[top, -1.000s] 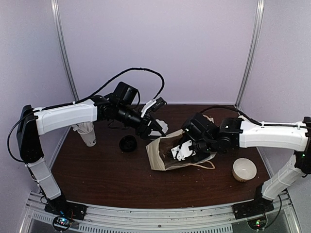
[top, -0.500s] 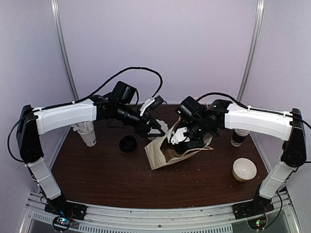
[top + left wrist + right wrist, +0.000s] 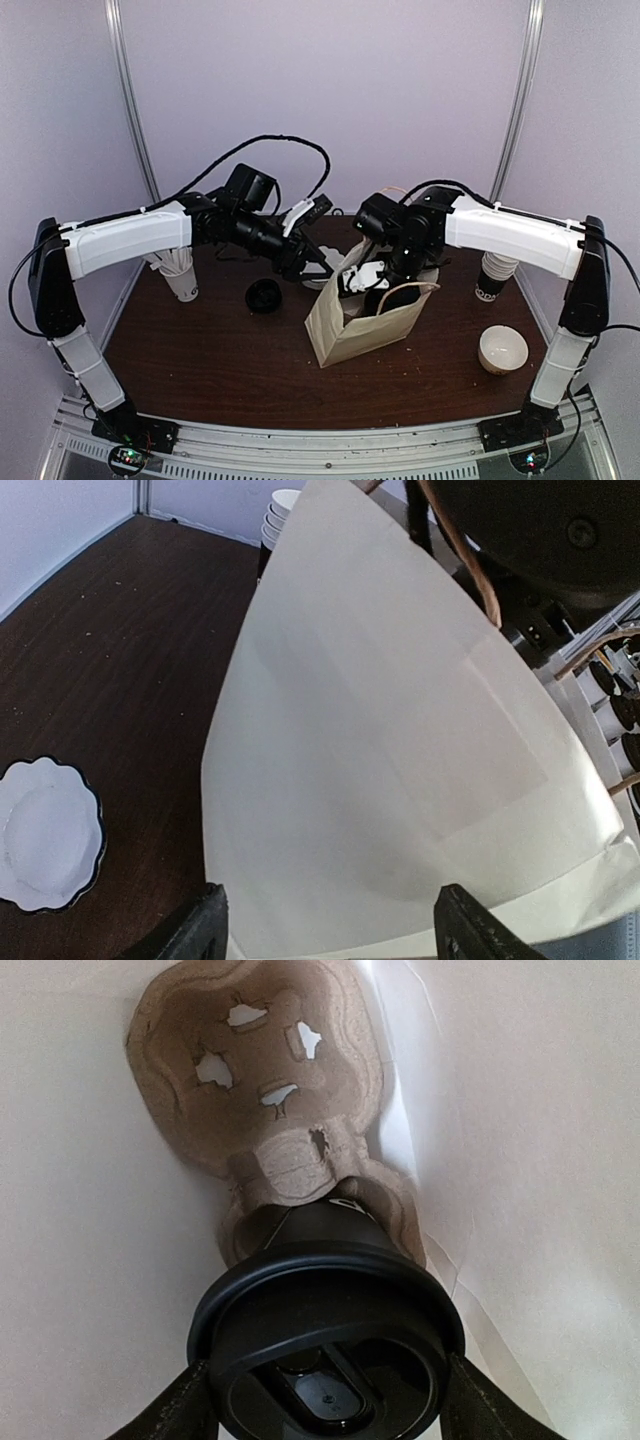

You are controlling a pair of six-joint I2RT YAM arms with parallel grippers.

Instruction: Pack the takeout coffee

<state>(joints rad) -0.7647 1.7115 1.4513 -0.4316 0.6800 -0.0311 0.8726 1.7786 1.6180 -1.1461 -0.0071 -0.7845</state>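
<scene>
step: seating the takeout coffee in the paper bag; looks nearly done, release not yet made
right gripper: down inside the bag mouth, fingers clasped on either side of the coffee's lid rim
left gripper: at the bag's upper left edge, fingers spread wide with the bag wall between them; pinching or just astride, cannot tell
do it well: check the cup is upright and bottomed in its pocket before letting go. Open only enough to clear the lid, then pull straight up through the mouth. Watch the twine handle looped beside the wrist. Left side should steady the bag against tipping.
pale paper bowl: near right on table, nothing seen in it
paper bag: upright mid-table, holds carrier plus coffee
pulp cup carrier: deep in the bag; near pocket takes the cup, far pocket empty
loose black lid: on table left of bag
cup stack: far right, nested, well apart from bag
white cup: far left, partly behind left arm, contents unclear
</scene>
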